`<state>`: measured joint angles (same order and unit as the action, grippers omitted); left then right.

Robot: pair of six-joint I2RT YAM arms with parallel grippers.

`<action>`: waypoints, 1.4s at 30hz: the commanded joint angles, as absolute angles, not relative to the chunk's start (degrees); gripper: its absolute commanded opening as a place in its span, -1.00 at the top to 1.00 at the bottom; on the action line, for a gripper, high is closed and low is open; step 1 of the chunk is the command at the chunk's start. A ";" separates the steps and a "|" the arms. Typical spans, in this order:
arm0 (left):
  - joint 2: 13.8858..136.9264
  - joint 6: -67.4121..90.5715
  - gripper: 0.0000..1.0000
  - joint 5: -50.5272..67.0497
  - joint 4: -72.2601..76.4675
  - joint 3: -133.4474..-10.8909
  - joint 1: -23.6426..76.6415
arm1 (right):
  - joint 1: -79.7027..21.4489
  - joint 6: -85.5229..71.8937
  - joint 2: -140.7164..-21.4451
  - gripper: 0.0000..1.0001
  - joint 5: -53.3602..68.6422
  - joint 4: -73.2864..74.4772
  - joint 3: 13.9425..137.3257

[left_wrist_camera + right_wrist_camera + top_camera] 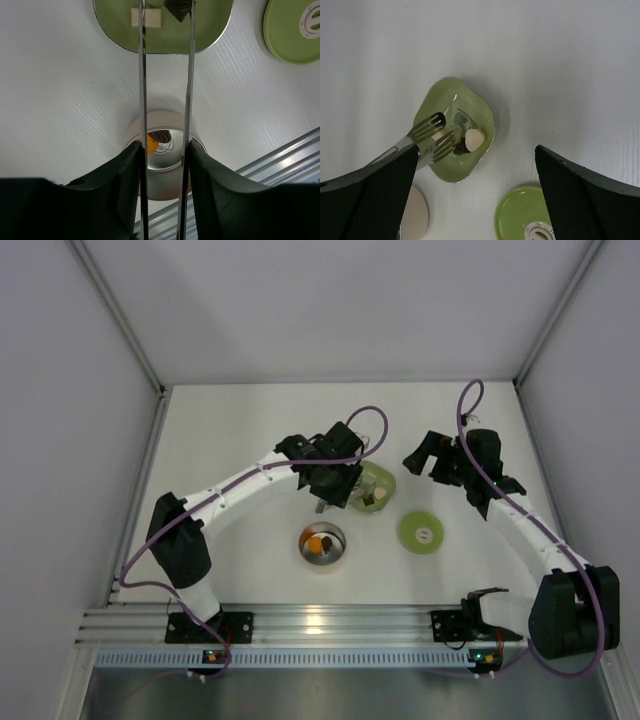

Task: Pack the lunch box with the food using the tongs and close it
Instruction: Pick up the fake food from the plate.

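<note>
Over the pale green dish (470,97), the slotted tips of the tongs (432,131) hang just above the remaining food: a whitish piece (475,138) and a dark piece (461,148) beside one tip, and another pale bit half hidden under the blades. The left tool (164,150) is clamped on the two slim arms of the tongs. The right tool (428,462) hovers with its fingers spread wide and holds nothing.

The lunch box (322,560) sits on the tabletop just nearer the arm bases, with an orange piece (316,543) and a dark one already inside. Its green lid (422,532) lies apart to the right.

The step in hand looks to be picking up the next morsel. To do it well, straddle one piece only, lower the tips until they nearly touch the dish floor, then squeeze gently (these bits are small and likely to squirt sideways). Lift straight up before carrying it across to the box.

No brand or label can be read. The lid's white centre spot bears tiny marks too small to make out.
</note>
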<state>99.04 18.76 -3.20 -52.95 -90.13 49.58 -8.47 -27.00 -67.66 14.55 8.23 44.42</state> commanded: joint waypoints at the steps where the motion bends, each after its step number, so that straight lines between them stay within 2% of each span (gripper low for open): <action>1: 99.58 17.14 0.09 -1.59 -49.83 -92.29 49.75 | -9.14 -25.93 -67.68 -0.95 14.77 7.38 47.11; 11: 99.67 15.47 0.09 2.11 -50.10 -91.23 49.83 | -9.14 -25.93 -67.76 -0.95 14.59 7.47 47.02; 35: 100.81 14.68 0.09 0.62 -53.70 -90.70 49.83 | -9.14 -26.37 -68.03 -0.94 14.41 7.21 46.58; 42: 100.02 14.85 0.20 0.61 -53.35 -90.53 49.83 | -9.05 -26.54 -68.12 -0.94 14.68 7.12 46.76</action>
